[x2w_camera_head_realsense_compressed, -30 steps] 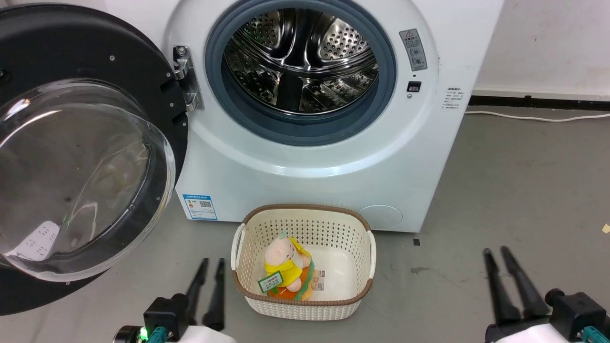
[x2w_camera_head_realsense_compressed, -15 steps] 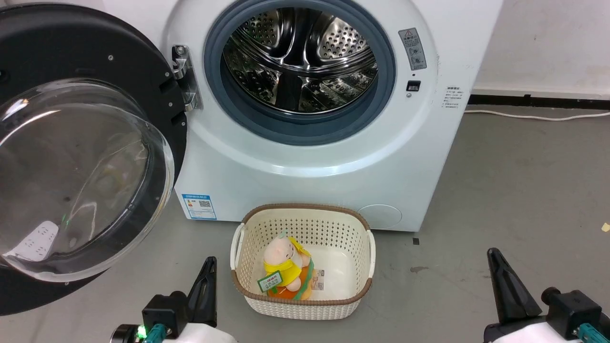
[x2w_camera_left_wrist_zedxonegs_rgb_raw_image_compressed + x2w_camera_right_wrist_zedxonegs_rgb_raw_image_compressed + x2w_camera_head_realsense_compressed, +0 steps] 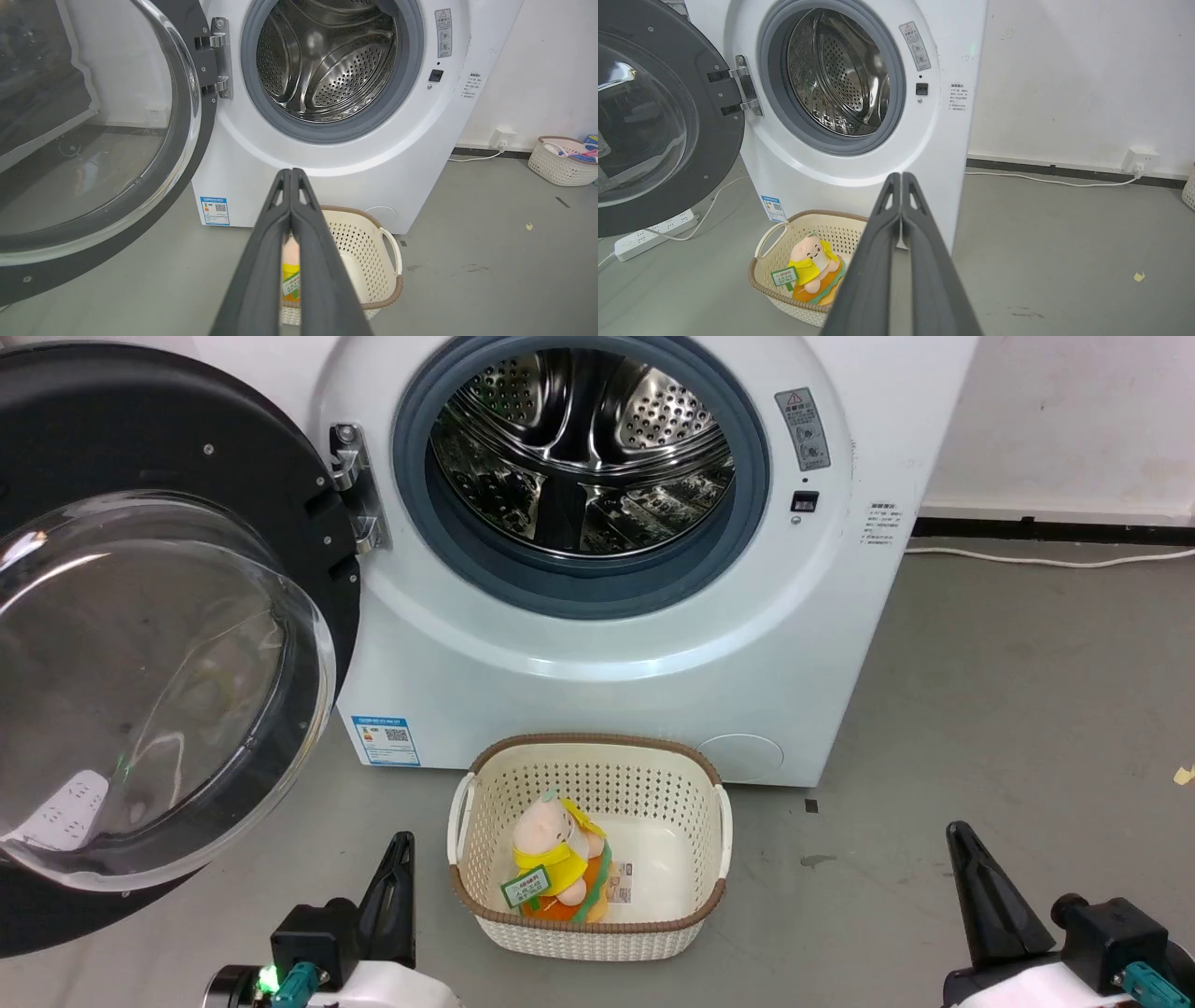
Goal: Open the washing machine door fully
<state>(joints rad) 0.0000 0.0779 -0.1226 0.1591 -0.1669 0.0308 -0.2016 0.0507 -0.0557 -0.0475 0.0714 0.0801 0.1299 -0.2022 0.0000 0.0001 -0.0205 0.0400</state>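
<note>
Left of the washing machine [image 3: 607, 644], on its hinge [image 3: 353, 490], the washing machine door [image 3: 159, 644] stands swung wide; lies up-left of left gripper [image 3: 403, 847], the nearer arm; right gripper [image 3: 957, 835] well apart; both pinched closed w/ nothing held.

right pincer [image 3: 901, 177]: fingers pressed together, pointing toward washer [image 3: 859, 163] front | door [image 3: 714, 140]: swung wide to the left on its hinge, drum opening uncovered | basket [image 3: 822, 214]: on floor [image 3: 1041, 261] just before washer, toy [image 3: 810, 263] inside | power strip [image 3: 649, 235]: on floor below door
</note>
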